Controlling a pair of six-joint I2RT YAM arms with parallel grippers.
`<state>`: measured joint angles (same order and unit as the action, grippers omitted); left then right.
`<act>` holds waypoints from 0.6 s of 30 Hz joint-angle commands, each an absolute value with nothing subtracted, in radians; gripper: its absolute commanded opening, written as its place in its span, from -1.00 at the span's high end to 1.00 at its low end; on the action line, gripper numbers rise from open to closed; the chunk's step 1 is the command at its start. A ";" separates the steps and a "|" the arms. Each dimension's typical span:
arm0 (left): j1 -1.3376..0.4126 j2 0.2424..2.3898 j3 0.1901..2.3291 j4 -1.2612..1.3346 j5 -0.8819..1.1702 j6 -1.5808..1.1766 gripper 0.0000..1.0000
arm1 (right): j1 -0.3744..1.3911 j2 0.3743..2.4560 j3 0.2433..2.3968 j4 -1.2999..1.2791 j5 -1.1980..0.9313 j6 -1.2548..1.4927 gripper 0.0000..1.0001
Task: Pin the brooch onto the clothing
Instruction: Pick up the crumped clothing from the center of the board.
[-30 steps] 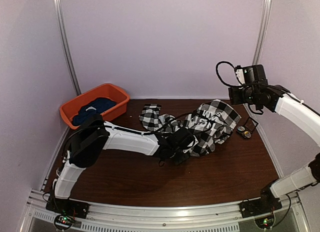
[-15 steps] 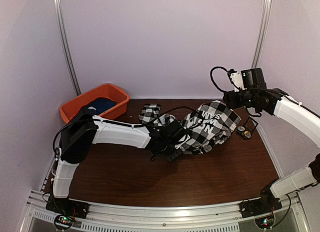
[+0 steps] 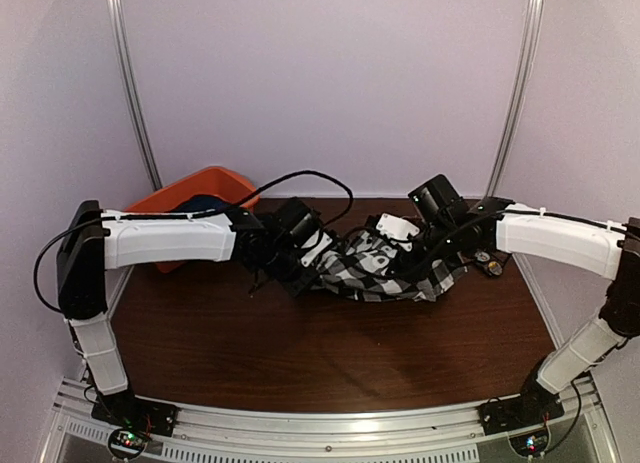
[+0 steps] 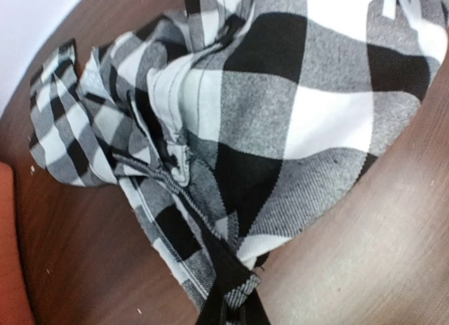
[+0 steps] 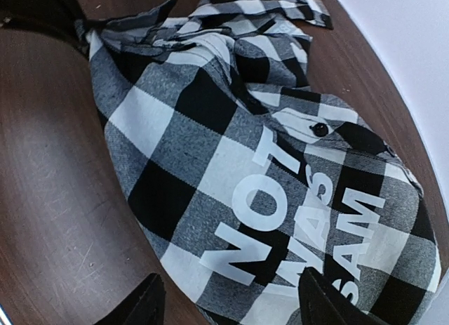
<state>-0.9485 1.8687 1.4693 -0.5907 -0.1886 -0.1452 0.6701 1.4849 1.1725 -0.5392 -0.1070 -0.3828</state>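
Pinching the shirt [image 3: 368,273], left jaws dragged it leftward.

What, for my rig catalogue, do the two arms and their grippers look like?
The left arm and right arm have white shells with black joints. A black cable loops above the left arm's wrist. The left gripper and right gripper are black, with dark fingers.

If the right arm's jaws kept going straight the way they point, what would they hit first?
The checked shirt. The open right jaws point at its white lettering, so cloth comes first, though how near is unclear.
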 commanded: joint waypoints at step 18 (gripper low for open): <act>-0.814 1.612 1.334 -0.672 -0.154 -0.206 1.00 | 0.763 1.433 1.082 -0.617 0.050 -0.449 -0.71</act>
